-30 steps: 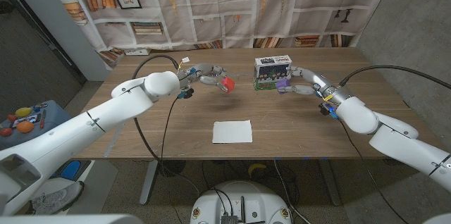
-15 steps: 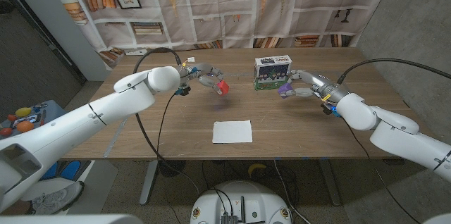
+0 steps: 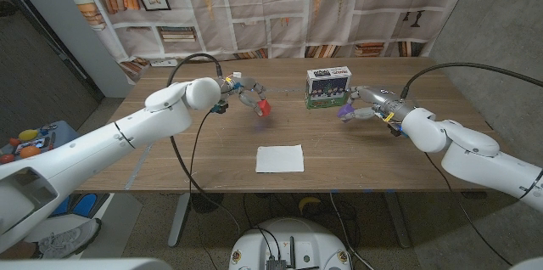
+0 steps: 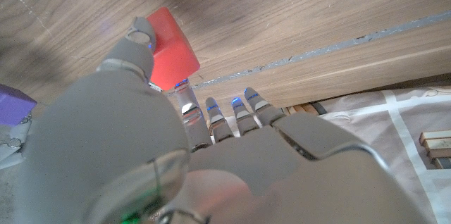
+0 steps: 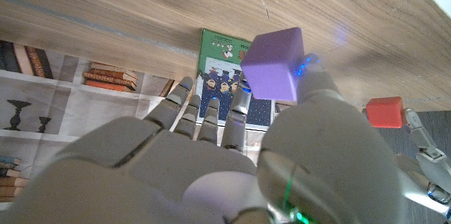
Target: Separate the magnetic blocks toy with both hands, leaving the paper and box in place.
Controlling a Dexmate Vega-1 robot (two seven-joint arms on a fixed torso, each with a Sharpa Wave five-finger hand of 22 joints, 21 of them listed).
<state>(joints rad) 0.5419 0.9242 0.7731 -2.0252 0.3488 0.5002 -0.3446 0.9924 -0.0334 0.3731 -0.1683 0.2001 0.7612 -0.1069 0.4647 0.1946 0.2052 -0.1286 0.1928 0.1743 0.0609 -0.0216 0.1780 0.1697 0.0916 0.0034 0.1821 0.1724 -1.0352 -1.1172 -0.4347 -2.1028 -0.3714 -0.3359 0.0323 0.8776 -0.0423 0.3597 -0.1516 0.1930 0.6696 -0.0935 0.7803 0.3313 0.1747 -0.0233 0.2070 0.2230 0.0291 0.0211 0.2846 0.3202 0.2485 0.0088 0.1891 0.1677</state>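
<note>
A red magnetic block (image 3: pixel 264 109) hangs above the table's back left part, pinched in my left hand (image 3: pixel 245 95). The left wrist view has the red block (image 4: pixel 171 51) at the fingertips of that hand (image 4: pixel 151 132). My right hand (image 3: pixel 366 102) holds a purple block (image 3: pixel 344 110) just right of the box (image 3: pixel 327 87). In the right wrist view the purple block (image 5: pixel 273 64) sits between thumb and fingers of the right hand (image 5: pixel 232 160), with the red block (image 5: pixel 383 111) far off. The two blocks are well apart.
A white sheet of paper (image 3: pixel 279 159) lies near the table's front middle. The small printed box (image 5: pixel 232 60) stands at the back centre. A printed bookshelf backdrop hangs behind the wooden table (image 3: pixel 170 147). Cables run along both arms.
Both hands have drawn slightly back toward the robot with their blocks. The left hand with the red block has shifted a little left; the right hand has edged right of the box.
</note>
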